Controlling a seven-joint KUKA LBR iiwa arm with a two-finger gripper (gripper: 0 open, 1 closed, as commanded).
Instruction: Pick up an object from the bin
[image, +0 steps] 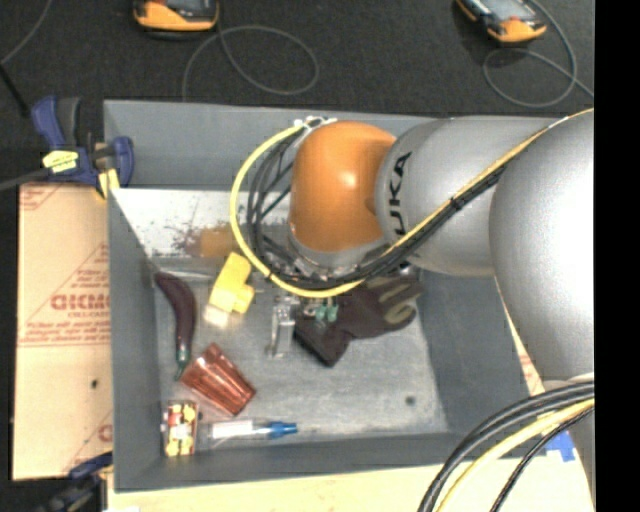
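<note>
Holding the gripper (298, 335) low over the floor of the bin (400, 405), at the centre of the frame, under the orange cover (335, 185) of the wrist. Not showing how wide it is standing: cannot tell, with the cover and the cables (250, 215) hanging over it. Sitting right beside a dark brown lump (372, 308), just right of centre and partly tucked under the arm; not showing whether gripping it or only touching it. Lying just left of the gripper, apart from it: a tilted yellow block (232, 285). Curving down further left, near the bin's left wall: a dark purple curved thing (180, 305). Lying below that, toward the lower left: a reddish-brown ribbed piece (218, 380). Resting along the bottom edge: a small packet of coloured beads (180, 428) in the lower left corner and, just right of it, a clear pen with a blue tip (250, 431).
</note>
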